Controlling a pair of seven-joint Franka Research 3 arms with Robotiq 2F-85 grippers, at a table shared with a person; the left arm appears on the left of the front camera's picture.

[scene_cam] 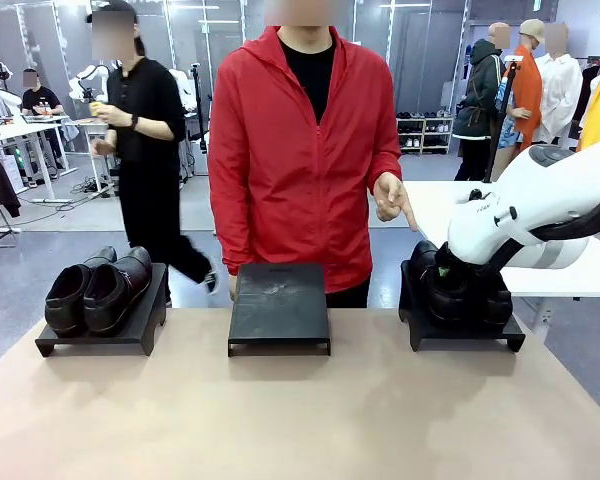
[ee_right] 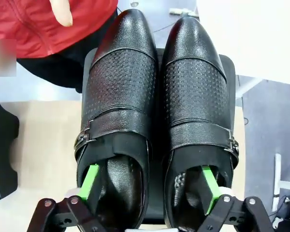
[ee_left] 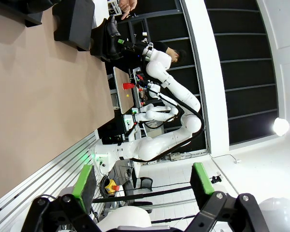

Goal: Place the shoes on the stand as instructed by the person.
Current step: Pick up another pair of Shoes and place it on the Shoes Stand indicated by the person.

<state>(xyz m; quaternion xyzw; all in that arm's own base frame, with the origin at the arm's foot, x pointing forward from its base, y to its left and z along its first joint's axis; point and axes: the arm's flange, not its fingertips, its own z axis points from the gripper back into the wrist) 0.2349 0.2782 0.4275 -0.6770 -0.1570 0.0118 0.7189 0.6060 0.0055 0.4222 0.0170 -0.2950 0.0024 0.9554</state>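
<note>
Black shoe pairs (scene_cam: 98, 290) (ee_right: 157, 121) on stands

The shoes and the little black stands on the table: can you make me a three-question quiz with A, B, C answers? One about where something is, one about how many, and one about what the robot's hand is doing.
1. Where is the empty stand?
A. in the middle
B. on the left
C. on the right

2. How many stands have shoes on them?
A. none
B. one
C. two

3. How are the right gripper's fingers set?
A. squeezed shut in the air
B. spread open, one finger inside each shoe
C. clamped on a stand's edge

Answers:
1 A: the middle stand has a bare top, between the left pair of shoes and the right pair of shoes.
2 C: the left and right stands each hold a pair.
3 B: the right wrist view shows a green pad dipping into each shoe opening.
</note>
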